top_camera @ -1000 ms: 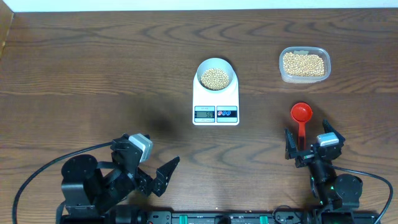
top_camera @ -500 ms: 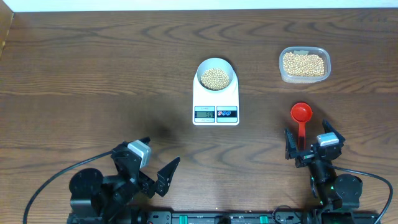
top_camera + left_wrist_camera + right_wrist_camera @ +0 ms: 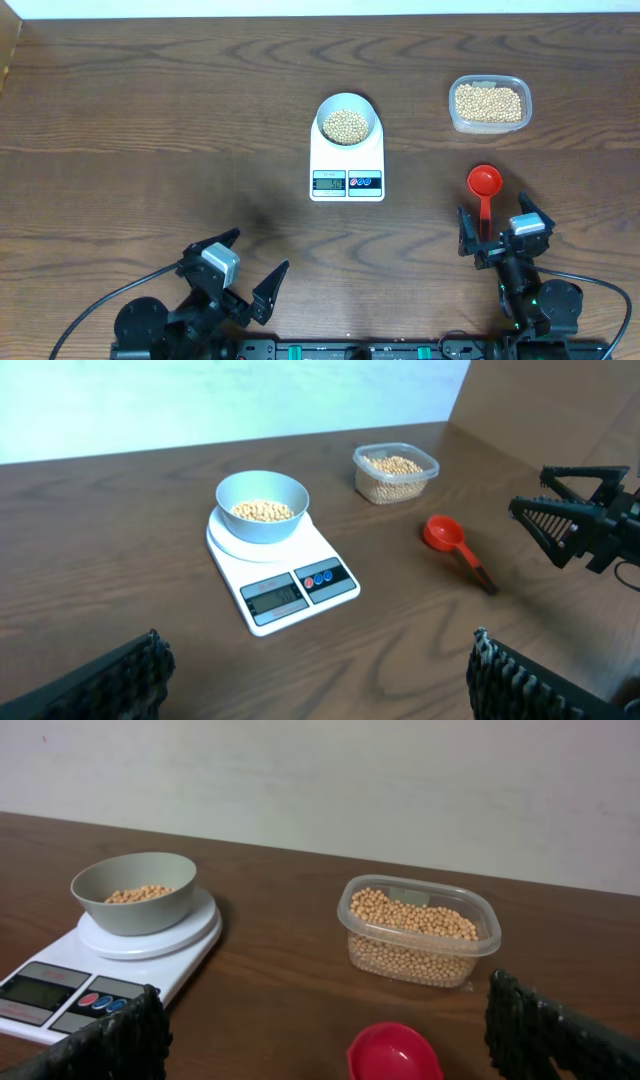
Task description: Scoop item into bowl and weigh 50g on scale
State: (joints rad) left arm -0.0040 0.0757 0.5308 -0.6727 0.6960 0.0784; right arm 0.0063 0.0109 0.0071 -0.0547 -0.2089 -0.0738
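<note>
Bowl [image 3: 347,108] of beans [image 3: 347,125] on scale [image 3: 347,165], mid-worktop toward the far edge. Left gripper [image 3: 255,253] and right gripper [image 3: 497,215] at the front edge, jaws wide, empty. Display [image 3: 329,182] digits illegible; red scoop [image 3: 484,181] cropped in right-wrist view.

Dark brown wood-grain tabletop [image 3: 150,120] fills the overhead view, matte with a low sheen. Plain off-white painted wall [image 3: 400,780] runs right behind its far edge; it reads bluish in the left wrist view. Tan flat cardboard-like panel [image 3: 560,410] stands at the table's far right corner. Light is soft and even, with one faint blurred shadow patch [image 3: 262,205] on the wood.
</note>
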